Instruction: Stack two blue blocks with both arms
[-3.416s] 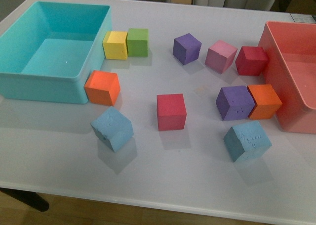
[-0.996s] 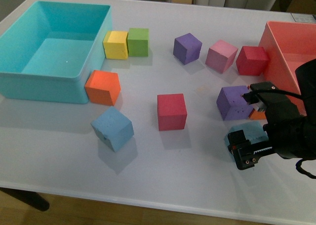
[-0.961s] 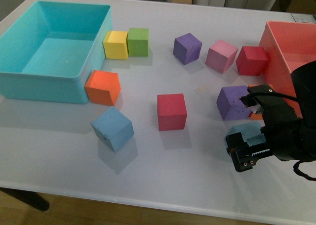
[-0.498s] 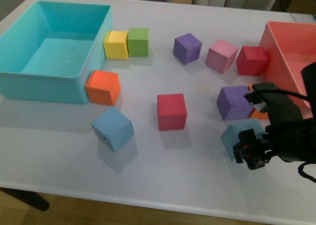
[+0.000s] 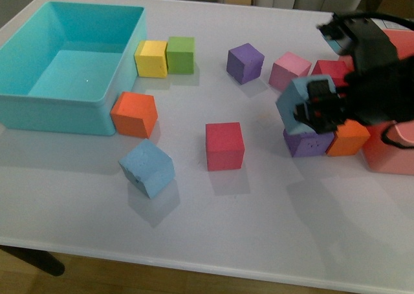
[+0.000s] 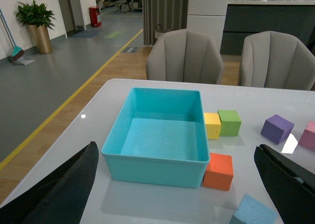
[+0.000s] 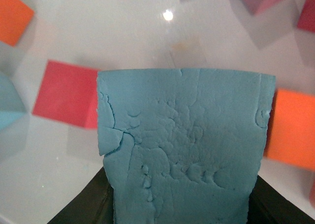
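One blue block (image 5: 291, 103) hangs clear of the surface, clamped in the right gripper (image 5: 315, 108) above a purple cube (image 5: 304, 143). The other blue block (image 5: 147, 168) rests near the front edge of the white table (image 5: 213, 229), with bare room around it and a red cube (image 5: 224, 145) nearby. The left gripper (image 6: 175, 150) is spread wide, holding nothing.

Turquoise bin (image 5: 52, 116), pink bin (image 5: 391, 158), red cube (image 5: 224, 146)

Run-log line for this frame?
right end effector: shut on blue block, off table | other blue block: on table | left end effector: open
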You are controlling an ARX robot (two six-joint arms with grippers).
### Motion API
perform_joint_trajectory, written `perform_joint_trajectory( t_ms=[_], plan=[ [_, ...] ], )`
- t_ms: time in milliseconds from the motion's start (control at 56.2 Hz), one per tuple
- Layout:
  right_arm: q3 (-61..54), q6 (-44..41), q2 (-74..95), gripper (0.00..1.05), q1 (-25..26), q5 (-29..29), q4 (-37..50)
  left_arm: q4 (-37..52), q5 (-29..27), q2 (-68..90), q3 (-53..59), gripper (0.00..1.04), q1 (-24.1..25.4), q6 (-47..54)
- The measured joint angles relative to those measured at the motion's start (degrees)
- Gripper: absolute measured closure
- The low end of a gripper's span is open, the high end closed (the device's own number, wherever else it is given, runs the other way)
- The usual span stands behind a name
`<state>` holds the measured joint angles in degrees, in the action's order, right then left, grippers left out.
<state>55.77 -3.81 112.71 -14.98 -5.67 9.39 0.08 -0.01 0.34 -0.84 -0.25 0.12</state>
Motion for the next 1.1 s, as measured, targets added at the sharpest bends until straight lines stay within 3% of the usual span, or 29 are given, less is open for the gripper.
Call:
perform_joint_trajectory(
  t_ms=[302, 463, 729, 1032, 1103],
  plan=[
    [27.39, 3.08, 19.45, 0.61, -6.05, 8.68, -10.99, 0.00, 0.00, 0.00, 0.00, 0.09, 0.00, 0.00],
    [37.07, 4.52, 27.23, 0.62, -7.65, 10.23, -15.54, 0.00, 0.00, 0.00, 0.00, 0.09, 0.00, 0.00],
    [47.01, 6.01, 34.27, 0.62, -8.92, 12.09, -20.09, 0.00, 0.00, 0.00, 0.00, 0.09, 0.00, 0.00],
    [48.63, 6.23, 36.79, 0.62, -8.92, 12.66, -21.29, 0.00, 0.00, 0.00, 0.00, 0.09, 0.00, 0.00],
    [48.50, 6.27, 36.85, 0.53, -8.90, 12.66, -21.18, 0.00, 0.00, 0.00, 0.00, 0.09, 0.00, 0.00]
  ],
)
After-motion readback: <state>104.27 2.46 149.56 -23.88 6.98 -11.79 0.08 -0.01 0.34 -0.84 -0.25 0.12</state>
